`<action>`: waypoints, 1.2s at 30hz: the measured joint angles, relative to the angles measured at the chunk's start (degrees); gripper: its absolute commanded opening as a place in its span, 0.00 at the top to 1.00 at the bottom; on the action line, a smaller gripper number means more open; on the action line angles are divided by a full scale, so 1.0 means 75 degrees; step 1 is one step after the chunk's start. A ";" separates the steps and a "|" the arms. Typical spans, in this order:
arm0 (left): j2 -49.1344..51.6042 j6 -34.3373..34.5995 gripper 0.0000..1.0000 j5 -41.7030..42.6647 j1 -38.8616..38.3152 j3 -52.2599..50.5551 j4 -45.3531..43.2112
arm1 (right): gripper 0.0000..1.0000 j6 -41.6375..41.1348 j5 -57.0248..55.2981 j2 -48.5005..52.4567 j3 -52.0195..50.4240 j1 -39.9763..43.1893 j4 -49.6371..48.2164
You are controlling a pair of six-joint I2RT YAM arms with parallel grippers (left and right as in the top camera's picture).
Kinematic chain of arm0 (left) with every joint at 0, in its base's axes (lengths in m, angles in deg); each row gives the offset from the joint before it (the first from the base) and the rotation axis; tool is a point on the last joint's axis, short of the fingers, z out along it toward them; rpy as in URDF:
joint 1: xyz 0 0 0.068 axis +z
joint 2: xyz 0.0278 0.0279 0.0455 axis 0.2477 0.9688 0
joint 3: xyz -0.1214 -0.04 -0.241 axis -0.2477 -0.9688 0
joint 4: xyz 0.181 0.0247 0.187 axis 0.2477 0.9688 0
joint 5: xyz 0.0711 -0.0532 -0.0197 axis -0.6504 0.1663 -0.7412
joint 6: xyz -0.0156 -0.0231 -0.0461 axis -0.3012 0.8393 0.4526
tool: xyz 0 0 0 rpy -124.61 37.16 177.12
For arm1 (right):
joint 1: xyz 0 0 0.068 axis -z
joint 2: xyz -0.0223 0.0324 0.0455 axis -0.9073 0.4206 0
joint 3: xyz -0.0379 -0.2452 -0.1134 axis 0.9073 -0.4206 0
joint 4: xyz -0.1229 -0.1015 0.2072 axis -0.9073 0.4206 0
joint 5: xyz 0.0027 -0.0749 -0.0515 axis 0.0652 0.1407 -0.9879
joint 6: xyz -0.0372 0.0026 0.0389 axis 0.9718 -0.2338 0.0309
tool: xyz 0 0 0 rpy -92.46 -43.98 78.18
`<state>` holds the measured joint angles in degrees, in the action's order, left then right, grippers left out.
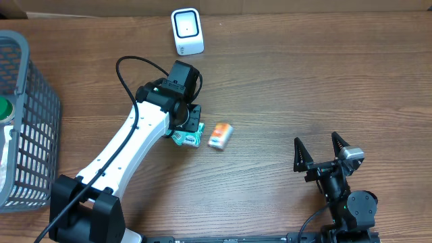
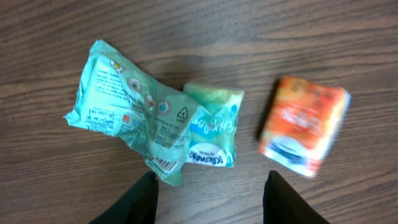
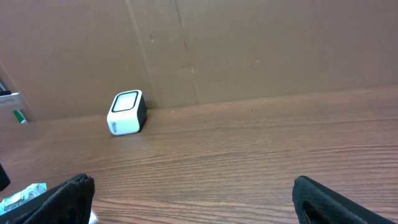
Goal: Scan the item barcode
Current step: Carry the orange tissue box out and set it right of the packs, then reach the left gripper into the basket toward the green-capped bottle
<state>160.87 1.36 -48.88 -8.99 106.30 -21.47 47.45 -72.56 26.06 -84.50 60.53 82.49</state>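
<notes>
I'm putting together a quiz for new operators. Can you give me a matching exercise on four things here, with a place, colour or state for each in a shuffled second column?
1 scanner
2 orange packet
3 basket
4 right gripper

A grey mesh, far left
B jaws wide, nothing between them
C white, by the cardboard wall
D lying just right of the green tissue pack

Pairs: 1-C, 2-D, 3-A, 4-B
</notes>
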 measured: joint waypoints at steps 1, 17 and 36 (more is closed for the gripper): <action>0.0000 -0.0003 0.65 -0.0003 0.0000 0.0000 -0.0050 | 0.00 -0.0003 0.0000 0.0000 0.0000 0.0000 0.0000; 0.0000 -0.0006 0.67 -0.0003 0.0000 0.0000 -0.0198 | 0.00 0.0000 0.0003 0.0000 0.0000 0.0000 0.0000; 0.0149 -0.0638 0.41 -0.0137 0.0291 0.4197 0.2532 | 0.00 -0.0003 -0.0003 0.0000 0.0000 0.0003 0.0003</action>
<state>161.99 -3.43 -49.91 -6.80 137.78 -2.48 47.42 -72.59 26.06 -84.50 60.55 82.51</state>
